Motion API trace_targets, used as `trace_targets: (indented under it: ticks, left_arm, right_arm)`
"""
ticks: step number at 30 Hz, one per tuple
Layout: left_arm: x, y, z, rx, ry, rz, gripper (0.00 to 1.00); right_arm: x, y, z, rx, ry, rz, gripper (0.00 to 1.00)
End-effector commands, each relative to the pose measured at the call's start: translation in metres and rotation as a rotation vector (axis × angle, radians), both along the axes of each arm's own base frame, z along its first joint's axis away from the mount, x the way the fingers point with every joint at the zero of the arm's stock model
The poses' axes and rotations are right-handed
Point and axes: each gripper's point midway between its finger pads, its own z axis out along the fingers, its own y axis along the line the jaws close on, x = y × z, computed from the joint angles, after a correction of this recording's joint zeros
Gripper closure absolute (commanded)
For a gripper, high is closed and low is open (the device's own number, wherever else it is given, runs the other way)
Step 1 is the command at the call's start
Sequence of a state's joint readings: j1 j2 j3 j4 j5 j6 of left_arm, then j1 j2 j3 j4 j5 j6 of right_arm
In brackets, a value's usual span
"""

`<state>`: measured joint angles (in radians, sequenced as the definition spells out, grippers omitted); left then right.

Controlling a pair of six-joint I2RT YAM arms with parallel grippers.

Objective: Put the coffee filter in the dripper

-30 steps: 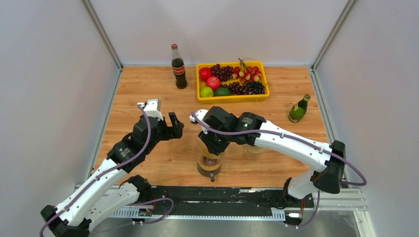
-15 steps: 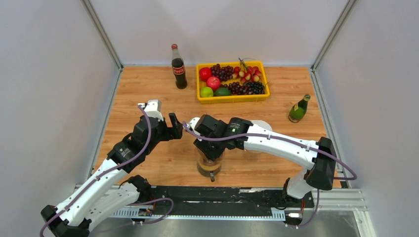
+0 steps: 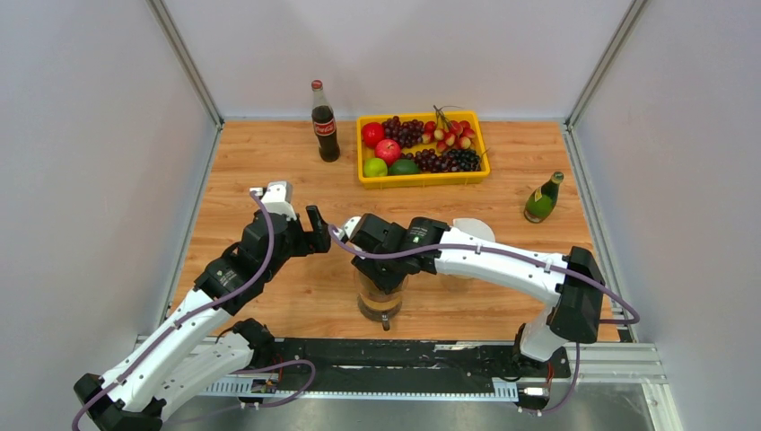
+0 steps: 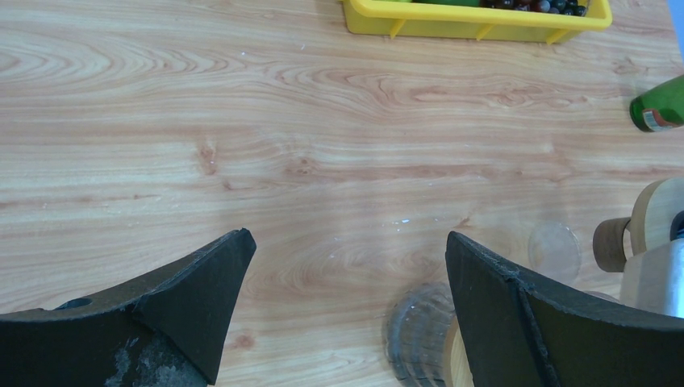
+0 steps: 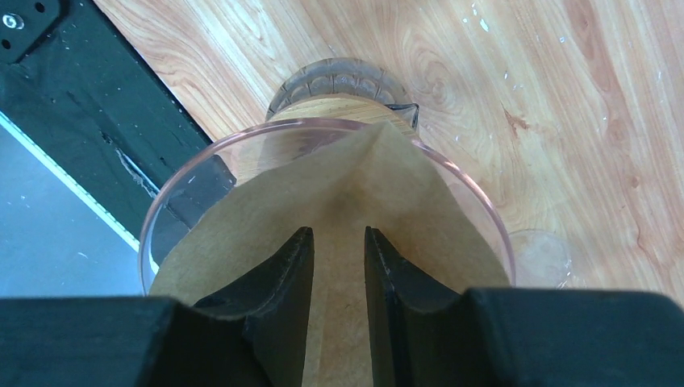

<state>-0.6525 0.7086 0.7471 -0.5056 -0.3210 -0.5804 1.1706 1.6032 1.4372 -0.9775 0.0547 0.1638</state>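
Since a second ago your right arm has settled lower over the clear glass cone dripper (image 5: 323, 122); your left arm has not shifted. Your right gripper (image 5: 337, 234) points down at a tilt into the cone, its black fingers narrowly apart with the brown paper coffee filter (image 5: 234, 234) spread around them; you cannot tell from here whether they pinch a fold or only press the paper down. The filter already lies within the glass rim, one peak reaching the far side; I judge it nearly seated, not yet released. Coming from above keeps the paper centred as it goes in. Your left gripper (image 4: 347, 242) hangs wide open above the pale wooden table (image 4: 242, 121), just left of the dripper, holding nothing; likely parked there to stay out of the way yet near enough to steady the glass.
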Motion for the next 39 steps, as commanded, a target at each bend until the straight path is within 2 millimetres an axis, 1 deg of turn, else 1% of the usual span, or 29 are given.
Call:
trace_targets:
  ticks: [1,11,24,30,39]
  left_arm:
    - [0.001,0.002,0.002,-0.014,-0.010,0.016,0.00]
    - [0.001,0.003,0.000,-0.010,-0.005,0.017,0.00]
    - [0.001,0.003,0.000,-0.009,-0.009,0.017,0.00]
    - [0.002,0.002,0.001,-0.011,-0.012,0.018,0.00]
    - [0.002,0.002,-0.002,-0.011,-0.005,0.019,0.00]
  right_arm:
    - [0.002,0.007,-0.003,0.023,-0.002,-0.016,0.68]
    - [-0.004,0.015,-0.013,0.056,0.032,-0.013,0.68]
    - [-0.001,0.012,-0.027,0.017,0.019,-0.037,0.69]
    - [-0.003,0.010,-0.035,-0.002,0.029,-0.052,0.69]
    - [-0.011,0.010,-0.047,0.004,0.077,-0.053,0.71]
